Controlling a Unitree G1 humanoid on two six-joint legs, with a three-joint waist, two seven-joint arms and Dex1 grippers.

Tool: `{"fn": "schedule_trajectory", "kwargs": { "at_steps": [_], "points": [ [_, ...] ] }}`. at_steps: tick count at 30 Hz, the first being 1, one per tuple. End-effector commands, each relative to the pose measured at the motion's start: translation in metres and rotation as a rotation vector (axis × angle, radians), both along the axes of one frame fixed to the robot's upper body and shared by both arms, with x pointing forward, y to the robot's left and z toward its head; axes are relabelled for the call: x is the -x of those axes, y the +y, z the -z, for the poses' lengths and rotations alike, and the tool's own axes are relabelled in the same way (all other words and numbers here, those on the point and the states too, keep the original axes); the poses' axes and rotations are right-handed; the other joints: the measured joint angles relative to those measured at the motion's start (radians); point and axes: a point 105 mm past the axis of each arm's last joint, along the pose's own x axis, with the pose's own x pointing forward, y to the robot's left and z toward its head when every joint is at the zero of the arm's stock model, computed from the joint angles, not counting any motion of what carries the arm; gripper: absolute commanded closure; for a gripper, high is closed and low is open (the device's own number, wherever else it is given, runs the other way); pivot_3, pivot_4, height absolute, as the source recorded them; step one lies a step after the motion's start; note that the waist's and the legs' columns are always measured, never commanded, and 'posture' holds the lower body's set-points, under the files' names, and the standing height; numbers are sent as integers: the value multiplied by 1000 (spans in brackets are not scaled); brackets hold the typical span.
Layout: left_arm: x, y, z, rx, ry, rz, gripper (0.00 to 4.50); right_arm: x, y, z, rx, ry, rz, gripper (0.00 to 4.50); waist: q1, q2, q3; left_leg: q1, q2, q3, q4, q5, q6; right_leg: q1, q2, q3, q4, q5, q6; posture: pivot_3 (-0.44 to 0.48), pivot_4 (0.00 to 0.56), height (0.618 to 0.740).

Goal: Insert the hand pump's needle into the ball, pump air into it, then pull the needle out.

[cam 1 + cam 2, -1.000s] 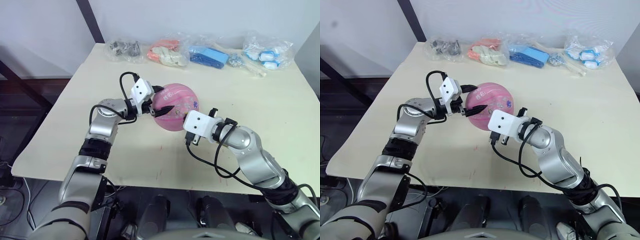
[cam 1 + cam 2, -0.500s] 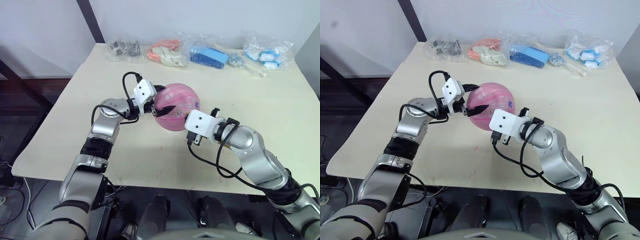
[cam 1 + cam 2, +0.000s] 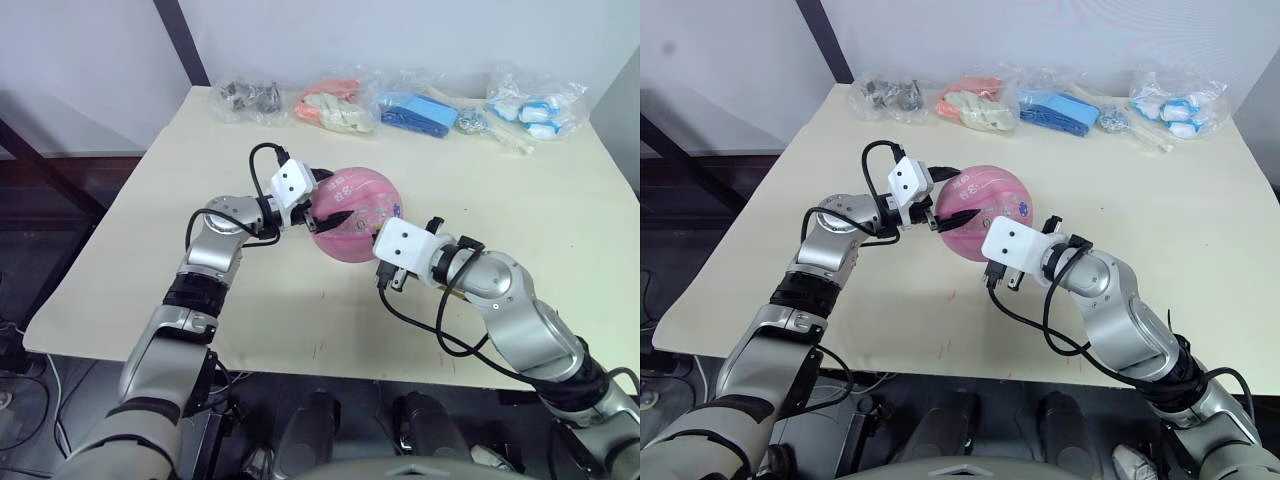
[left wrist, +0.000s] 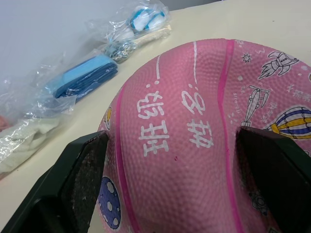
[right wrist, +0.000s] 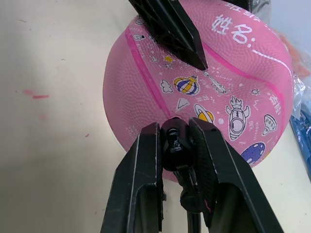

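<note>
One cream table (image 3: 560, 200) filled most of the left eye frame, and four clear bags lay in a row along its far edge at the top: dark metal parts (image 3: 248, 98), orange and white items (image 3: 335, 108), a blue item (image 3: 418, 113), and blue-and-white pieces (image 3: 534, 104).

One pink ball (image 3: 355, 215) was held above the table just right of frame centre, round, printed with rockets, a balloon, planets and white Chinese characters reading 班级 and 姓名, each followed by a colon and a blank line.

The left gripper (image 3: 328, 200) came in from the left of the frame and clasped the ball, one black finger (image 4: 82, 177) on either side of it in the left wrist view.

The right gripper (image 5: 176, 138) reached in from the lower right and was clenched on the needle's black fitting (image 5: 174, 145), which pressed against the ball's near lower side, its long axis pointing into the ball. The pin itself could not be made out. The thin black hose (image 5: 192, 201) ran back between the fingers.
</note>
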Motion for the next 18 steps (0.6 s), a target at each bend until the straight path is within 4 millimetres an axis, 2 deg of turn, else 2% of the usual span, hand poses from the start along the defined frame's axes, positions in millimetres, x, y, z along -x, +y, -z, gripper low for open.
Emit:
{"fn": "schedule_trajectory", "kwargs": {
  "at_steps": [1, 14, 16, 18],
  "points": [
    [-18, 71, 44, -111, 121, -338, 0, 24, 6, -21, -42, -38, -101, 4150, 0, 0, 0, 0, 0, 0, 0, 0, 0, 0, 0, 0, 0, 0, 0, 0, 150, 740],
    [-20, 75, 45, -122, 109, -363, 0, 31, 4, -27, -81, -3, -104, 4150, -3, 0, 0, 0, 0, 0, 0, 0, 0, 0, 0, 0, 0, 0, 0, 0, 150, 740],
    [-21, 76, 45, -127, 104, -370, 0, 33, 4, -28, -84, 3, -104, 4150, -22, -4, -4, 2, 1, 0, 0, 0, 0, 0, 1, 1, 1, 0, 0, 0, 150, 740],
    [-22, 77, 45, -131, 98, -377, 0, 34, 4, -28, -86, 7, -105, 4150, -37, 0, -7, 5, 1, -2, -1, 0, 0, 2, 3, 1, 1, -2, 4, 0, 150, 740]
  ]
}}
